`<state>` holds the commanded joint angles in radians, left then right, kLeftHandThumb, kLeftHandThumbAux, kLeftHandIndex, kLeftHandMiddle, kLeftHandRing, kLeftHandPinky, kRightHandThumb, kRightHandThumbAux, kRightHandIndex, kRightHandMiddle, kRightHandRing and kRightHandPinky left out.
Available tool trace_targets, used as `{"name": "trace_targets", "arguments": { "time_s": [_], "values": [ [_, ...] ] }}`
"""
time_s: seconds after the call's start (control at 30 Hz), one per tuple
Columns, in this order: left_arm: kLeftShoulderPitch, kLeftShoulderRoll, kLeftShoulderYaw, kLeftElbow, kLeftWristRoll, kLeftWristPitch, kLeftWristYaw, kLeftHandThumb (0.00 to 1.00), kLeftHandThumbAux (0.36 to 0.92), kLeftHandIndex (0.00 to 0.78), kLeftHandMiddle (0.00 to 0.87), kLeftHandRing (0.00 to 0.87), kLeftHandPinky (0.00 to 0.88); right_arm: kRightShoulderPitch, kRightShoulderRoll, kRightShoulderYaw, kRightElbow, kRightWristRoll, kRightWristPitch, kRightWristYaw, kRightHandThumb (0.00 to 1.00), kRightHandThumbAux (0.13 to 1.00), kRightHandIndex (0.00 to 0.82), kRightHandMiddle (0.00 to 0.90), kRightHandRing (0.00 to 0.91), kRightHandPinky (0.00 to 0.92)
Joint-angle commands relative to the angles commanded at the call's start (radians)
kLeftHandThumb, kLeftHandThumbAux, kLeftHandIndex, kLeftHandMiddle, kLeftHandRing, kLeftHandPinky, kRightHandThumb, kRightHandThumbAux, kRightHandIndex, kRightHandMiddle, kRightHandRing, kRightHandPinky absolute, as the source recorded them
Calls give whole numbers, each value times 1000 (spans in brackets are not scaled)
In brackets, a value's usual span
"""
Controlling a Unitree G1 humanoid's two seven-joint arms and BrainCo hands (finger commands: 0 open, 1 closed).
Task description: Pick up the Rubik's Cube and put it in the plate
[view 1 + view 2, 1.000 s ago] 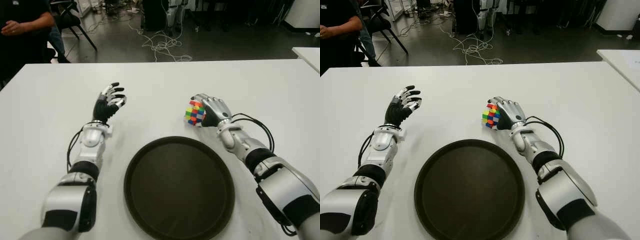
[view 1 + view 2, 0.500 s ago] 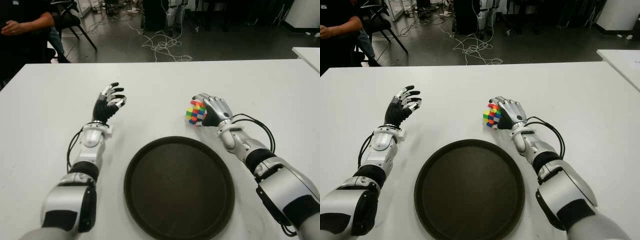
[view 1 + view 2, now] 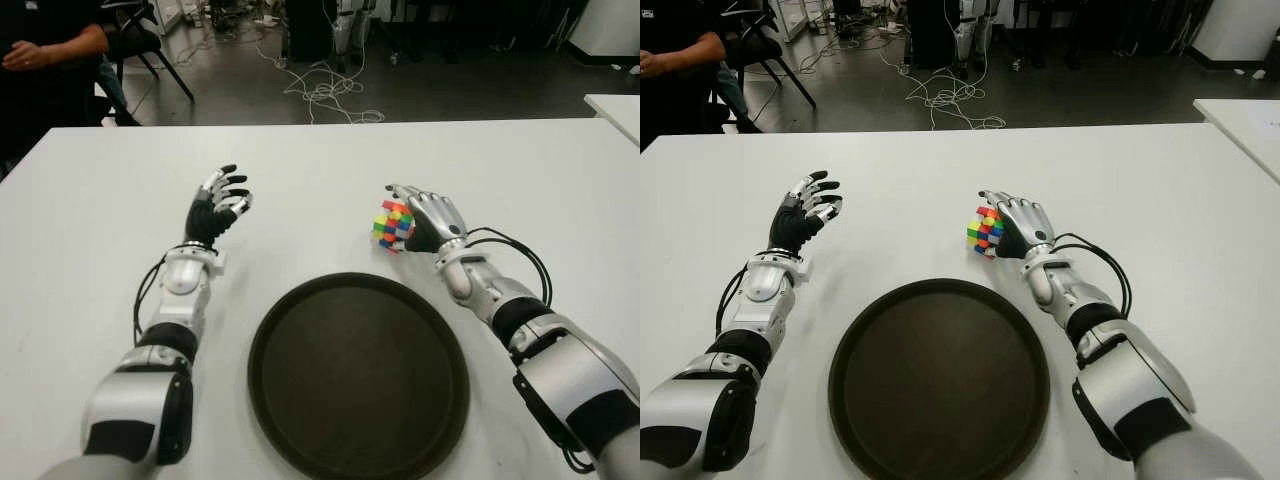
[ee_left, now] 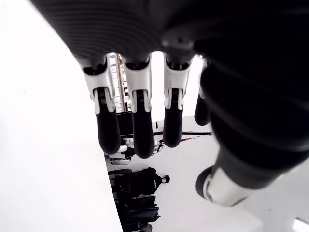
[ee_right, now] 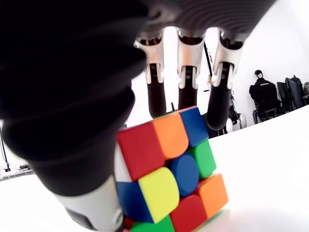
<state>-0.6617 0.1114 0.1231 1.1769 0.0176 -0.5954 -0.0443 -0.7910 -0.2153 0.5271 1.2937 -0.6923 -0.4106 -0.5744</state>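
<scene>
The Rubik's Cube (image 3: 392, 226) is tilted just beyond the plate's far right rim, held in my right hand (image 3: 418, 216). In the right wrist view the fingers (image 5: 187, 82) reach over the cube's (image 5: 169, 174) top and the thumb presses its side; one corner is close to the white table (image 3: 520, 180). The round dark plate (image 3: 358, 372) lies in front of me with nothing in it. My left hand (image 3: 220, 200) shows left of the plate, raised, with its fingers (image 4: 137, 130) spread and holding nothing.
A person (image 3: 45, 50) sits beyond the table's far left corner beside a chair (image 3: 150, 45). Cables (image 3: 325, 95) lie on the floor behind the table. A second white table (image 3: 615, 105) edges in at the far right.
The cube has tipped and shifted slightly up and right in my right hand, whose fingers have straightened slightly. The left arm has not moved.
</scene>
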Motion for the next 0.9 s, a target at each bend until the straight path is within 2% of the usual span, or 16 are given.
{"name": "trace_targets", "arguments": {
  "time_s": [0.37, 0.57, 0.63, 0.77, 0.83, 0.9],
  "values": [
    [0, -2, 2, -2, -3, 3, -1, 71, 794, 179, 253, 278, 349, -4, -4, 16, 3, -12, 6, 54, 76, 891, 195, 261, 281, 345],
    [0, -1, 3, -1, -5, 0, -5, 79, 795, 179, 257, 283, 342, -7, -6, 27, 7, -20, 3, 63, 26, 873, 179, 241, 253, 289],
    [0, -1, 5, -1, -8, 0, -9, 98, 795, 180, 260, 284, 347, -10, -8, 33, 8, -24, 0, 71, 10, 858, 145, 212, 214, 212],
    [0, 0, 6, 0, -9, -1, -12, 114, 797, 182, 263, 284, 349, -16, -11, 44, 7, -31, -3, 92, 2, 842, 107, 172, 163, 126],
    [1, 0, 6, 0, -9, -2, -12, 117, 795, 184, 264, 283, 348, -18, -14, 51, 6, -34, -7, 114, 0, 818, 65, 103, 91, 56],
    [1, 0, 5, -1, -8, -4, -12, 118, 789, 188, 266, 284, 346, -23, -17, 58, 6, -35, -17, 156, 0, 795, 37, 59, 50, 28]
  ]
}}
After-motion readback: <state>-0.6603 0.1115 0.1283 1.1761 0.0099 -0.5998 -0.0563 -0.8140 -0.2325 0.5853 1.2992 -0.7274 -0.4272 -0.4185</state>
